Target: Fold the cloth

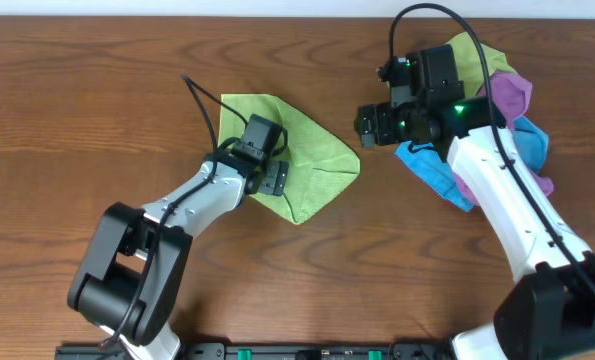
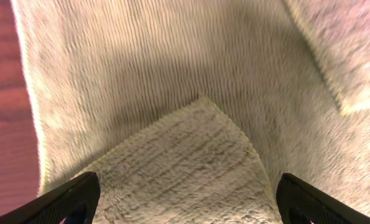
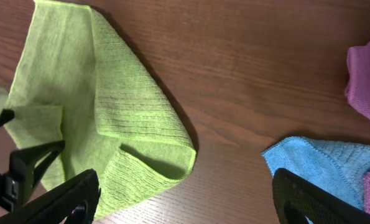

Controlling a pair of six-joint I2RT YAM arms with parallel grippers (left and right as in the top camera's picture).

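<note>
Green ribbed cloth point(image 1: 317, 165), partly folded, corner turned in; L gripper point(image 1: 275, 178) jaws spread over it; R gripper point(image 1: 367, 125) jaws spread, just right.

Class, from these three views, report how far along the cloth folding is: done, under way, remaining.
Done: the green cloth has a doubled fold along one side and a corner flap turned in on top. Under way: the left gripper sits open over that flap; the right gripper hovers open beside the cloth, holding nothing. Remaining: the outline looks uneven, so probably another fold.
</note>
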